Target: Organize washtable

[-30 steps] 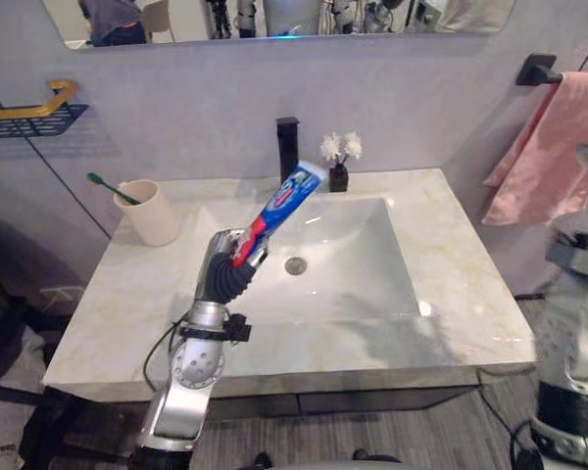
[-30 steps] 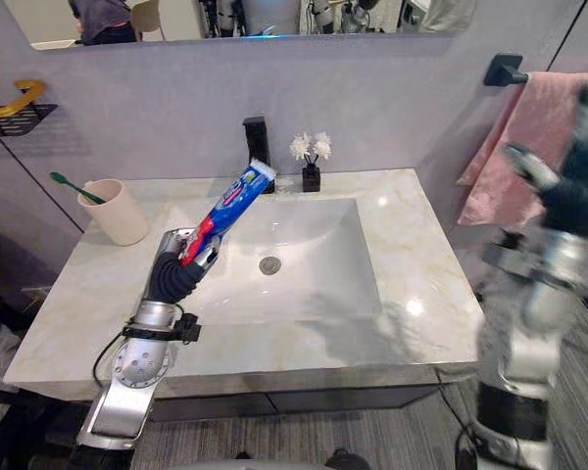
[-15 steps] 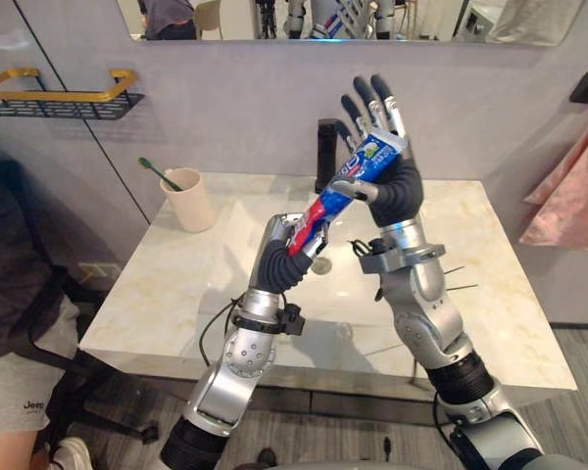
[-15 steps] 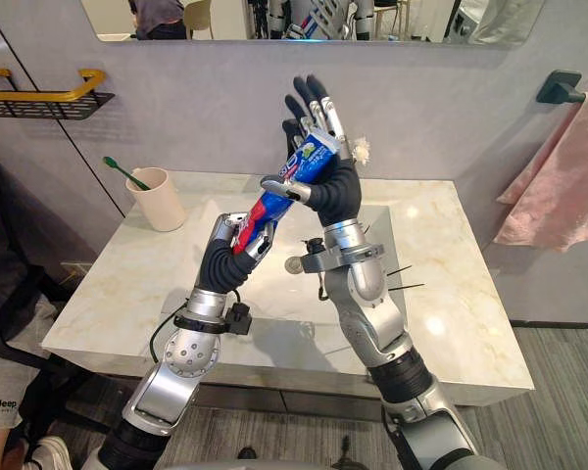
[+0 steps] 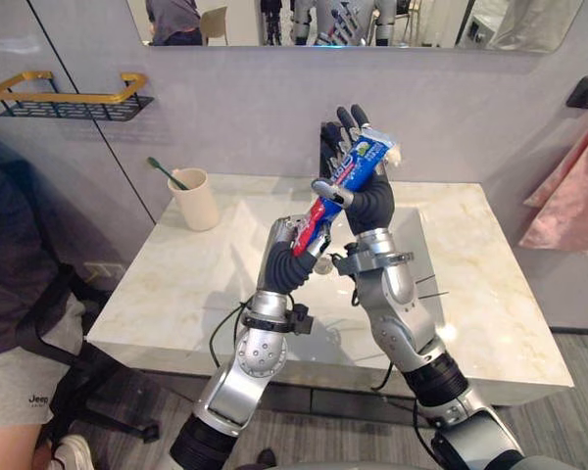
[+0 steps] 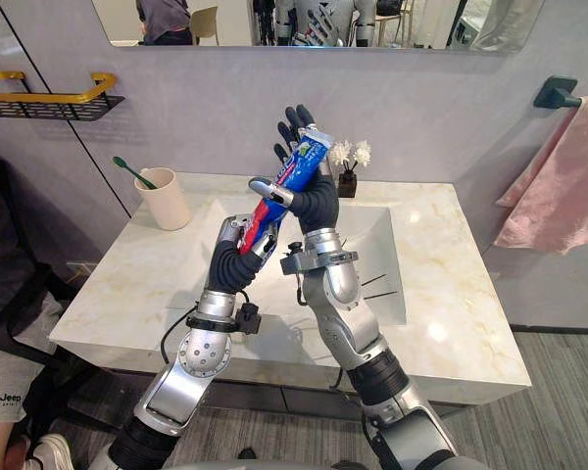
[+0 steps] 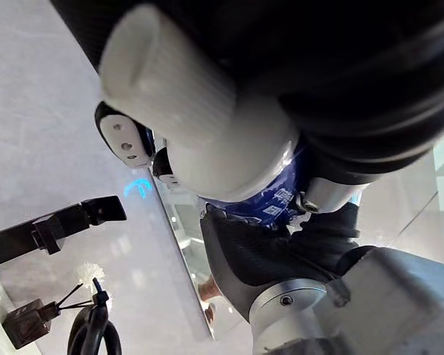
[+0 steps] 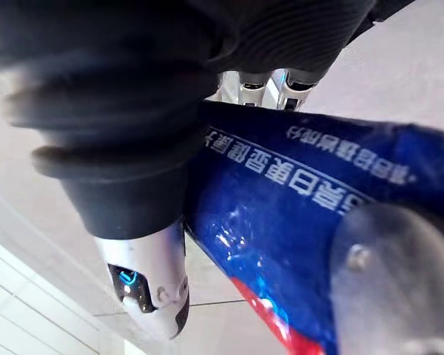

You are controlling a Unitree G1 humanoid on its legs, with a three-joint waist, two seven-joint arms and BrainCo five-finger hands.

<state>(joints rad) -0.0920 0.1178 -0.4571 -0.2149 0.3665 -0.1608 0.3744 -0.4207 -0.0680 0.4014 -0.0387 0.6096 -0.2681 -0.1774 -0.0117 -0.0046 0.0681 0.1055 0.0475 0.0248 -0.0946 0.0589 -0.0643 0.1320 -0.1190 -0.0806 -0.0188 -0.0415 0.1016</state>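
In the left eye view I am seeing the toothpaste tube (image 5: 351, 174) slanting in the air above the sink (image 5: 250, 245) of the table (image 5: 167, 294); my left hand (image 5: 292, 240) is curling its fingers round the red lower end, while my right hand (image 5: 372, 201) is pinning the blue upper part with its thumb, fingers standing straight behind; a cup (image 5: 194, 199) with a toothbrush (image 5: 164, 172) is standing at the table's back left. In the left wrist view the tube's white cap (image 7: 159, 85) is pointing at the camera; in the right wrist view the tube is lying across the right palm under the thumb.
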